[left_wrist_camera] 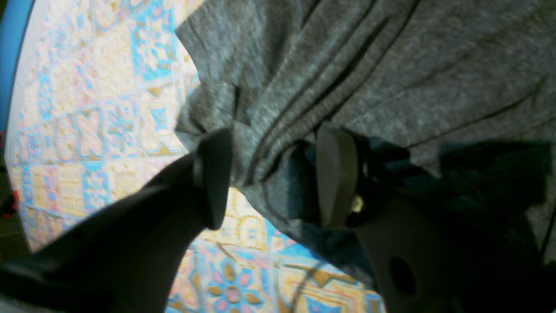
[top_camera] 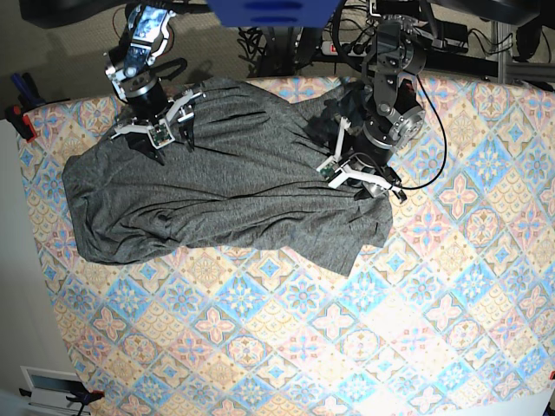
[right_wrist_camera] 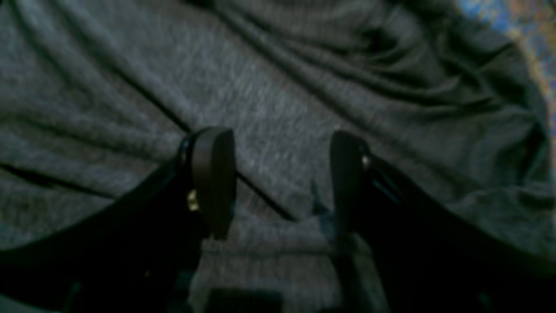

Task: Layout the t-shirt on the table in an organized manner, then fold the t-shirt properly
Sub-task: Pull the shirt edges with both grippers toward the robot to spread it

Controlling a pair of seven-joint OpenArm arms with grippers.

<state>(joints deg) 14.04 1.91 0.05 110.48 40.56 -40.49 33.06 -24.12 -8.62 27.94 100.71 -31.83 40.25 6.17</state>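
The dark grey t-shirt (top_camera: pixel 217 191) lies crumpled across the far left part of the patterned table (top_camera: pixel 347 329), with folds running toward its right end. My left gripper (top_camera: pixel 357 180) hovers over that right end. In the left wrist view its fingers stand apart above a bunched edge of the t-shirt (left_wrist_camera: pixel 391 65), so the left gripper (left_wrist_camera: pixel 273 178) is open, with table (left_wrist_camera: pixel 108 108) showing beside it. My right gripper (top_camera: pixel 163 139) hovers over the shirt's far left part. Up close, the right gripper (right_wrist_camera: pixel 282 174) is open, pads spread over flat t-shirt (right_wrist_camera: pixel 282 65).
Cables and power gear (top_camera: pixel 347 39) lie beyond the table's far edge. A red clamp (top_camera: pixel 22 121) sits at the left edge. A blue object (top_camera: pixel 269 10) hangs at the top of the base view. Bare patterned cloth covers the near half and right side.
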